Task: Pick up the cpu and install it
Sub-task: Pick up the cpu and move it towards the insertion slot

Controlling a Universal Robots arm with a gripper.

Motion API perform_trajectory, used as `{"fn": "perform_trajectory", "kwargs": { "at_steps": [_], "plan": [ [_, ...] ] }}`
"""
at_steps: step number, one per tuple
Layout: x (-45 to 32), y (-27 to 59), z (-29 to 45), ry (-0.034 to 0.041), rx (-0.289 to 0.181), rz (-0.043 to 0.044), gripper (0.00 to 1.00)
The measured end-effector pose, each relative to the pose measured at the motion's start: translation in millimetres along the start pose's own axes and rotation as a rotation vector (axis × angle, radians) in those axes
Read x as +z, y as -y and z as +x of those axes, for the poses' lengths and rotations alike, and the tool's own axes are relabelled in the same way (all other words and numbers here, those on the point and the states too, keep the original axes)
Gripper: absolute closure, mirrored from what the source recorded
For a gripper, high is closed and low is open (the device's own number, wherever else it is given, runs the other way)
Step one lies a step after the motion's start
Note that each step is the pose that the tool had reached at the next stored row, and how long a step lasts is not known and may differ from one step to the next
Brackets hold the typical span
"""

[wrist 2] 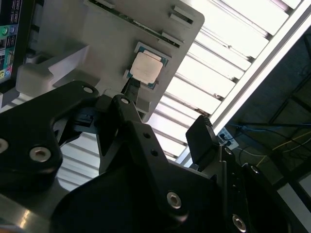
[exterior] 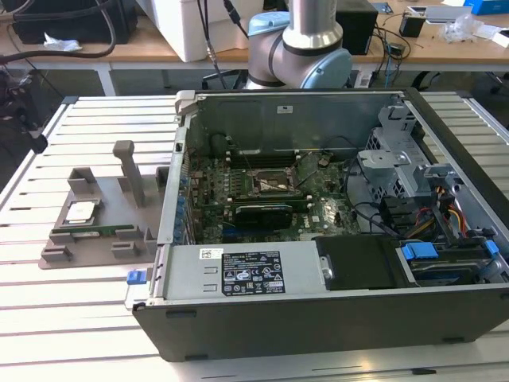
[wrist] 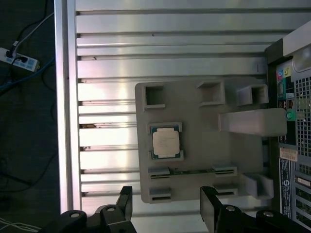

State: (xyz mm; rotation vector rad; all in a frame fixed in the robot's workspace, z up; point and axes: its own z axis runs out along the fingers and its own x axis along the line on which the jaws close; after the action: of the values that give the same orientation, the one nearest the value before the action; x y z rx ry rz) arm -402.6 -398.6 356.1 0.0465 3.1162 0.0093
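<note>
First wrist view: we judge pick-up pending, gripper (wrist: 166,199) spread wide and empty near the cpu (wrist: 166,141), needing a centred descent.

Bright even overhead light; glare washes slatted table (wrist 2: 228,63) in second wrist view; claw (wrist: 166,199) dark; case (exterior: 278,119) interior shadowed.

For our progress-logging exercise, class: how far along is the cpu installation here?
Done: nothing visible yet. In hand: the open gripper holds nothing, hanging apart from the cpu. Left: the cpu lies in its grey holder beside the computer case, neither picked up nor installed.
</note>
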Motion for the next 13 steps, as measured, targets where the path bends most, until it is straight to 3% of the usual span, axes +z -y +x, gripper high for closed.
{"fn": "perform_trajectory", "kwargs": {
  "at_steps": [13],
  "plan": [
    [9.2, 0.1, 0.2, 0.0002, 0.0, 0.0003, 0.34]
  ]
}}
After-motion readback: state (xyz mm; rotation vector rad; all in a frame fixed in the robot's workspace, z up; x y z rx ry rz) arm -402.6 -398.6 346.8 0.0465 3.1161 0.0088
